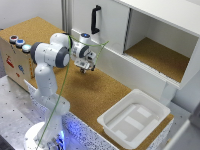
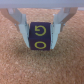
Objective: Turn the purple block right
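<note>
In the wrist view the purple block [image 2: 41,37] is a small dark cube with yellow markings on its near face. It sits between the two grey fingers [image 2: 22,29] of my gripper [image 2: 41,43], which are closed against its two sides. The block is lifted clear of the cork surface [image 2: 42,67]. In the exterior view the gripper [image 1: 85,69] points down over the cork tabletop [image 1: 100,95], in front of the white cabinet. The block is too small to make out there.
A white cabinet with a black handle [image 1: 95,19] and an open compartment [image 1: 160,55] stands behind. A white plastic tray [image 1: 134,118] lies at the exterior view's right front. A wooden box with round coloured buttons [image 1: 19,42] is at the left. A green cable [image 1: 67,85] hangs along the arm.
</note>
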Controlling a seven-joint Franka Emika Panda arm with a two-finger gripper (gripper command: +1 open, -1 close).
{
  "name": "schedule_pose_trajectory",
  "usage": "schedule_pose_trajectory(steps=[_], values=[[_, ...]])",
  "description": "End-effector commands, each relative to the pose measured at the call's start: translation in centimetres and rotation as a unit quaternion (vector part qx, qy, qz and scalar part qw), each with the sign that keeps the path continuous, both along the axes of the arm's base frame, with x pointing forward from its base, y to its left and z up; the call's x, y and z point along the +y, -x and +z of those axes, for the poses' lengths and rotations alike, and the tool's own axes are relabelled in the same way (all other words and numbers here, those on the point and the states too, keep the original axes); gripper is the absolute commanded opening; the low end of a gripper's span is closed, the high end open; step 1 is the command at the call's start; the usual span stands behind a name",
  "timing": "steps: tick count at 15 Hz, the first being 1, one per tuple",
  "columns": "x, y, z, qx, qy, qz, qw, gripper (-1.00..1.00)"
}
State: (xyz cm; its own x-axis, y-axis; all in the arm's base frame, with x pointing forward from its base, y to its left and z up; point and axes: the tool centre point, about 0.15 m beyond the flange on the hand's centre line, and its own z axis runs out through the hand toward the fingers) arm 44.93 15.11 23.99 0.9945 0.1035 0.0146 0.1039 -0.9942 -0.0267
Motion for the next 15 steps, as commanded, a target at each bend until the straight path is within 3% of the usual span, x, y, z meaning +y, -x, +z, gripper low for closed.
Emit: schedule_pose_trajectory(steps=[1, 3, 5, 7, 11, 13, 15], values=[[-0.8, -0.2, -0.9, 0.021, 0.009, -0.196, 0.980, -1.00], [-0.4, -0.3, -1.6, 0.015, -0.013, -0.290, 0.957, -1.00], [-0.1, -0.1, -3.1, 0.028, -0.021, -0.372, 0.928, -1.00], [-0.4, 0.3, -4.1, 0.038, 0.006, -0.458, 0.888, -1.00], [-0.9, 1.3, -3.7, 0.022, -0.003, -0.680, 0.733, -1.00], [-0.5, 0.7, -3.5, 0.015, -0.037, -0.725, 0.688, -1.00], [-0.4, -0.4, -3.2, 0.030, -0.049, -0.726, 0.685, -1.00]])
